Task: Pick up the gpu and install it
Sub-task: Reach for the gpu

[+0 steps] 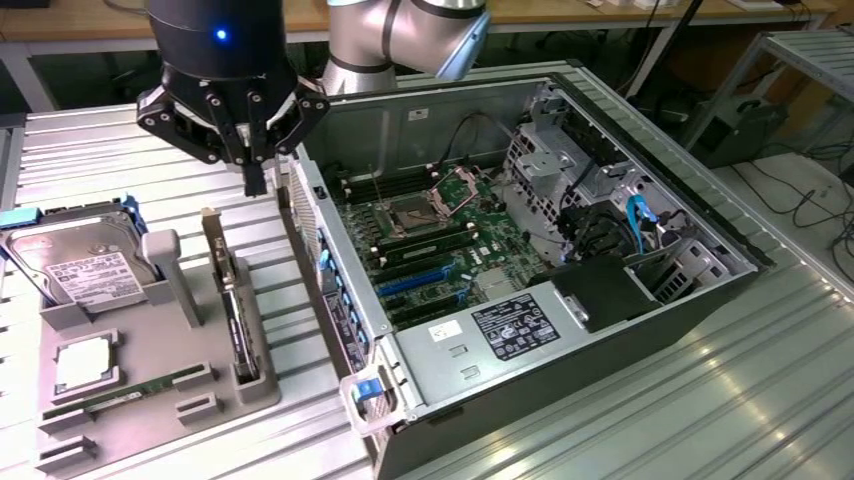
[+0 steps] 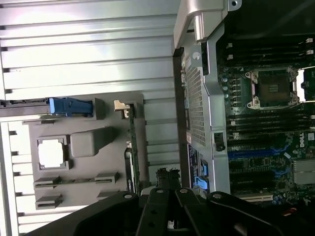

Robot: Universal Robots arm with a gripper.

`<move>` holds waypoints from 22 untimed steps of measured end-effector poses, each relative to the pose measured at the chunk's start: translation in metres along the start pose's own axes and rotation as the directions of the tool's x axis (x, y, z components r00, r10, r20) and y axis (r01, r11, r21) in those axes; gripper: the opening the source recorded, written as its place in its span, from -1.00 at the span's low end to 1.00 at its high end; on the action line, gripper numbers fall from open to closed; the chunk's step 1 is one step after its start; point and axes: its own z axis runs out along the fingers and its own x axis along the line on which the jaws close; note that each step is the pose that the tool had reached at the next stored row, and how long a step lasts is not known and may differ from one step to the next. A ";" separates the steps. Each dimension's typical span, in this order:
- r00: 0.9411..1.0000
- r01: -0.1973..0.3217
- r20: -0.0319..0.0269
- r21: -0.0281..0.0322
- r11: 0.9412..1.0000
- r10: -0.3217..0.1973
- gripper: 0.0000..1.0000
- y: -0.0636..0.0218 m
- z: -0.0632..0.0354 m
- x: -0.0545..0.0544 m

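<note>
Black claw, on the wrist of a silver-grey jointed arm.

Pose: the arm comes from beyond the far wall of the open computer case. The wrist points straight down and hangs high over the ribbed metal bench, just outside the case's perforated side wall, on the exterior view's left.

Claw state: fingers pressed together into a single dark prong. It is closed, with nothing between them and nothing touched.

Item, gpu: a thin dark card standing on its long edge in a slot of the grey moulded tray. That slot is the tray's nearest to the case, and the card runs parallel to the case wall. Its narrow metal bracket stands upright at the end farther from the exterior camera.

Relation to claw: the gpu sits below the claw and apart from it. In the wrist view the closed fingertips fall between the card's edge and the case wall, to the case side of the card.

Other tray contents, farther from the case than the gpu:
- hard drive with a white label, leaning in its cradle
- square processor chip, lying flat
- green memory stick, lying in its groove

Case interior: green motherboard, lying exposed.
</note>
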 end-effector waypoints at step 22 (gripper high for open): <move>1.000 0.001 0.000 0.000 1.000 -0.001 -0.79 -0.0108 -0.0011 0.031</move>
